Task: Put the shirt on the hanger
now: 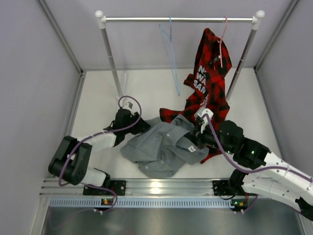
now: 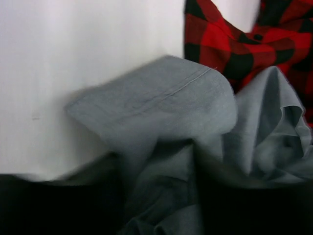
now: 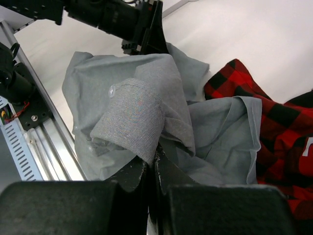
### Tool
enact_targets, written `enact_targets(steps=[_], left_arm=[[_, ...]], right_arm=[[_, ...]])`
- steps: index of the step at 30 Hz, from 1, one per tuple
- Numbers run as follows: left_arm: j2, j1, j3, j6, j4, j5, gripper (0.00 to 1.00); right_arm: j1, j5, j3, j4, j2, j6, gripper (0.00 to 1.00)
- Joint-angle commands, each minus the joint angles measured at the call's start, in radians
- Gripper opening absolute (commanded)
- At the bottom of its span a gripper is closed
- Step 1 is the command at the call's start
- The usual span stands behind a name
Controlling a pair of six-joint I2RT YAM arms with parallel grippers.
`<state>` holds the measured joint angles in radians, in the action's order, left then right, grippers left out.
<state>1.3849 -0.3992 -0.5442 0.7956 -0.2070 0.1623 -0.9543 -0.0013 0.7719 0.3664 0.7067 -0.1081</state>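
Right wrist view: soft grey shirt point(image 3: 220, 132), all crumpled

Right gripper point(image 3: 151, 164) pinched together on its collar; left gripper point(image 1: 139, 125) touches fabric, can't tell if clamped.

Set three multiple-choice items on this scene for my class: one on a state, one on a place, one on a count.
1. The grey shirt is: A) crumpled on the table B) hung up C) folded flat.
2. The blue hanger is: A) on the table B) under the grey shirt C) hanging on the rail.
3. Hangers on the rail: A) one B) two C) three.
Answers: 1 A, it lies bunched in folds; 2 C, its hook sits over the rail; 3 B, the blue hanger and a pink hanger.
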Motion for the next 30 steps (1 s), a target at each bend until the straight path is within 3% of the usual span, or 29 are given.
enact_targets(steps=[1, 2, 5, 6, 11, 15, 20, 26, 30], left_arm=[[0.074, 0.008, -0.017, 0.063, -0.218, 0.167, 0.19], [0.084, 0.011, -0.016, 0.068, -0.218, 0.163, 0.00], [0.030, 0.036, -0.007, 0.064, -0.192, 0.106, 0.00], [-0.013, 0.037, -0.008, 0.056, -0.110, 0.054, 0.00], [-0.381, 0.037, -0.104, -0.038, 0.180, -0.416, 0.00], [-0.516, 0.039, -0.227, -0.120, 0.333, -0.540, 0.00], [-0.564, 0.040, -0.303, -0.164, 0.429, -0.486, 0.00], [-0.649, 0.040, -0.457, -0.187, 0.696, -0.900, 0.00], [-0.678, 0.039, -0.552, -0.213, 0.799, -1.159, 0.00]], right_arm=[[0.003, -0.039, 0.006, -0.012, 0.004, -0.010, 0.00], [0.003, -0.037, 0.004, -0.012, 0.007, -0.008, 0.00], [0.002, -0.031, 0.000, -0.011, 0.013, -0.010, 0.00], [0.003, -0.034, -0.002, -0.012, 0.013, -0.013, 0.00], [0.003, -0.014, -0.022, -0.021, 0.030, -0.030, 0.00], [0.003, -0.009, -0.020, -0.043, 0.053, -0.038, 0.00], [0.003, -0.023, 0.004, -0.061, 0.062, -0.033, 0.00], [0.005, -0.051, 0.116, -0.066, 0.158, 0.018, 0.00], [0.003, -0.146, 0.176, -0.164, 0.267, 0.051, 0.00]])
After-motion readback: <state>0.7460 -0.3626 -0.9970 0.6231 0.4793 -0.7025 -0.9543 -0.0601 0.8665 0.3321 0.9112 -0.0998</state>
